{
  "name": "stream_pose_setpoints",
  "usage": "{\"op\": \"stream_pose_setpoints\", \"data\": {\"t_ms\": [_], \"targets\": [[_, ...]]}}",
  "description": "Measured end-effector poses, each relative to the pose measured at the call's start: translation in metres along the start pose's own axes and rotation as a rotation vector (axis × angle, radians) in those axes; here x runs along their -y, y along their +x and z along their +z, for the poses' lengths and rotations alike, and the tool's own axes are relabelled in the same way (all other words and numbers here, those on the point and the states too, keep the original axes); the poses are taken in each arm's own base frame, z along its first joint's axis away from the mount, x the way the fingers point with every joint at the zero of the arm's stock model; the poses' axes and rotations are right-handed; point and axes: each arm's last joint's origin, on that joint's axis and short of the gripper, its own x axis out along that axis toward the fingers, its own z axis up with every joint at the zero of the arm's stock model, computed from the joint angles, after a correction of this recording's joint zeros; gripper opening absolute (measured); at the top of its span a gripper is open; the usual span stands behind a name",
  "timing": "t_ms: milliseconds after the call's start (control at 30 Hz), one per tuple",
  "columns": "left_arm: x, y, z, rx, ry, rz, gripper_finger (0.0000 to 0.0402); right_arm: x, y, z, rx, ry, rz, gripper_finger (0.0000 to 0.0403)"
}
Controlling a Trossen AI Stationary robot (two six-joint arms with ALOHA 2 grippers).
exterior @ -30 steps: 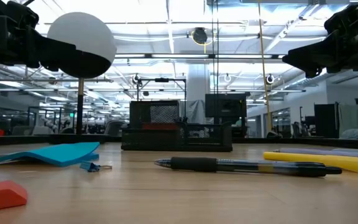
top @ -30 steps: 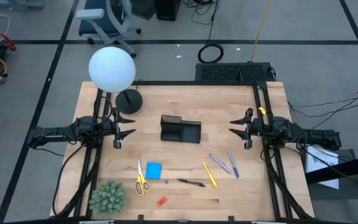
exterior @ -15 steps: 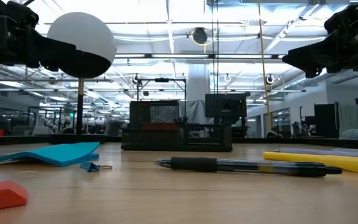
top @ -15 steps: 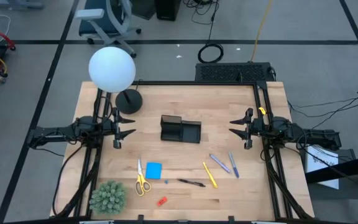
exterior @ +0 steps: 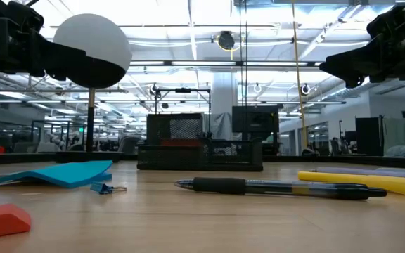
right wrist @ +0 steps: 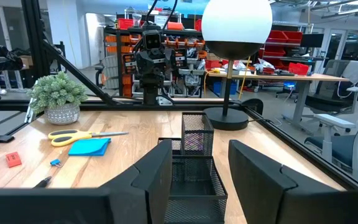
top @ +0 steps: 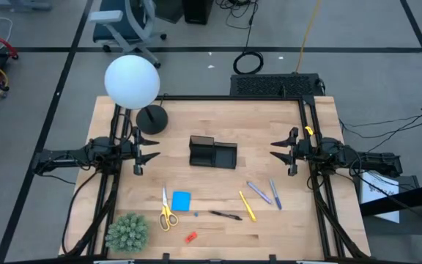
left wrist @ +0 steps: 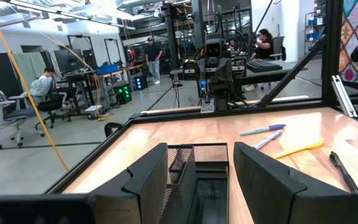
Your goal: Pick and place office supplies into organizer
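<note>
1. Nothing has moved since the earlier frames: both of my arms and every item sit exactly where they were.
2. My left end effector (top: 154, 149) hovers at the left-center of the high view, fingers apart and empty, pointing at the organizer (top: 212, 152).
3. My right end effector (top: 275, 149) hovers at the right-center, fingers also apart, holding nothing, facing the organizer from the other side.
4. That organizer stands on the wooden surface (top: 218, 117) at the middle of the frame, between my two end effectors and apart from both.
5. Below it, in the lower left of the high view, the yellow-handled scissors (top: 165, 210) lie just beside the blue note pad (top: 181, 201).
6. A small red piece (top: 190, 237) lies near the bottom edge, with the green plant (top: 127, 232) to its left.
7. A black pen (top: 226, 215) and a yellow pen (top: 247, 205) lie at lower center; two bluish-purple pens (top: 259, 192) lie right of them.
8. The white globe lamp (top: 132, 81) stands at the upper left.
</note>
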Motion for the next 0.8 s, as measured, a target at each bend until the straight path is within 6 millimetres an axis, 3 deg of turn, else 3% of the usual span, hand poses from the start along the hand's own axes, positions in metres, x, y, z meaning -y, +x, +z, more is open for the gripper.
{"op": "stream_pose_setpoints", "data": {"t_ms": [800], "targets": [[0.0, 0.0, 0.0001, 0.0, 0.0, 0.0, 0.0191, 0.0, 0.0, 0.0004, 0.004, -0.048, 0.0, 0.0153]]}}
